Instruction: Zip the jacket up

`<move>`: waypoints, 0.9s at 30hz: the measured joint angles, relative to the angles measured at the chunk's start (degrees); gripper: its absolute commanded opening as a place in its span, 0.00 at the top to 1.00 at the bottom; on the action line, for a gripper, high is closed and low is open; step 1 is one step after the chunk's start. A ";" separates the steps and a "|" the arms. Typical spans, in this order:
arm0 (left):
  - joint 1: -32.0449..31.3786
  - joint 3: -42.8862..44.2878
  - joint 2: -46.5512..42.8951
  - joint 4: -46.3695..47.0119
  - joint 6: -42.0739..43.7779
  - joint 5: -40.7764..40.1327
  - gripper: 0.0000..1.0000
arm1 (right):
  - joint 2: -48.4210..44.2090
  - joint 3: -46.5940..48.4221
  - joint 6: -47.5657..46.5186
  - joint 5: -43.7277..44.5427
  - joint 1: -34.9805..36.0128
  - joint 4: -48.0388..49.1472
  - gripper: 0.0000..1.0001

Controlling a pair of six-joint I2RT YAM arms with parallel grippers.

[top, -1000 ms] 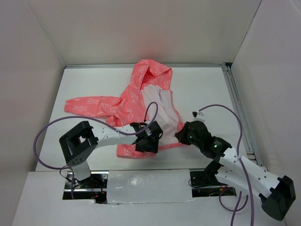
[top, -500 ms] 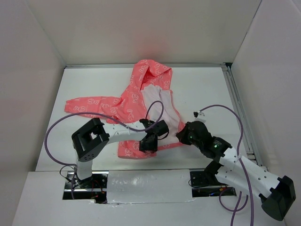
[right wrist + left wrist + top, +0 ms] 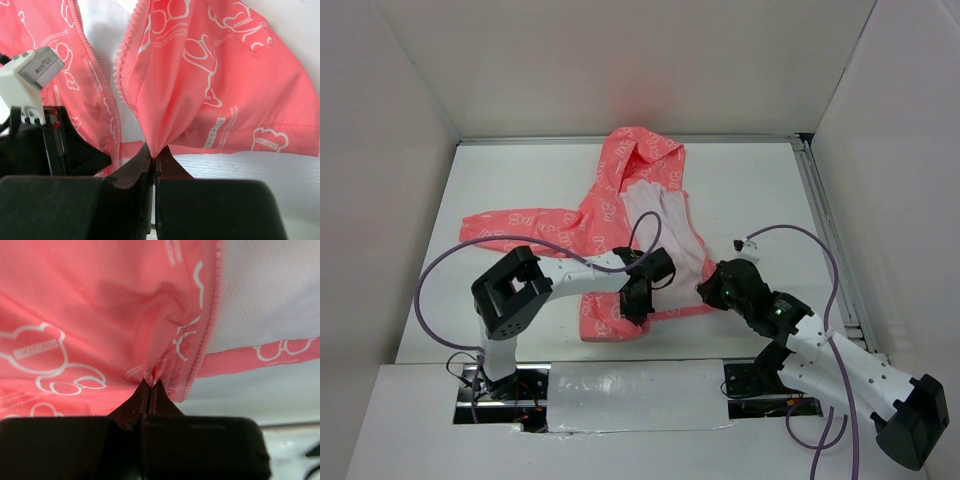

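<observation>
Seen from above, the jacket (image 3: 608, 215) lies open in the middle of the table (image 3: 760, 190), hood far; the left wrist view shows the left gripper (image 3: 150, 384) clamped tight on a pink fold beside the zipper edge, and the right wrist view shows the right gripper (image 3: 155, 152) pinching the near hem.

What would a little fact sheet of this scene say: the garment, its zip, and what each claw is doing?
Garment: the jacket, coral pink with white print, lying on the table
Zip: undone, pale lining showing between the front edges
Hood: at the far end, away from the arms
Left gripper: shut, pinching pink fabric beside the zip edge
Right gripper: shut, pinching the other front panel near its hem
</observation>
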 measured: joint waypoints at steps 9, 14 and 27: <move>9.62 -8.00 -5.46 11.21 7.06 17.88 1.00 | 13.42 -0.33 -2.03 -0.55 -0.61 7.17 1.00; 10.60 -13.35 -11.56 16.26 11.15 14.12 0.99 | 29.38 5.16 -3.41 -1.97 -1.55 9.49 1.00; 32.06 -3.72 -7.26 21.27 24.63 9.27 0.94 | 62.01 35.56 -5.53 -7.34 -5.68 13.03 1.00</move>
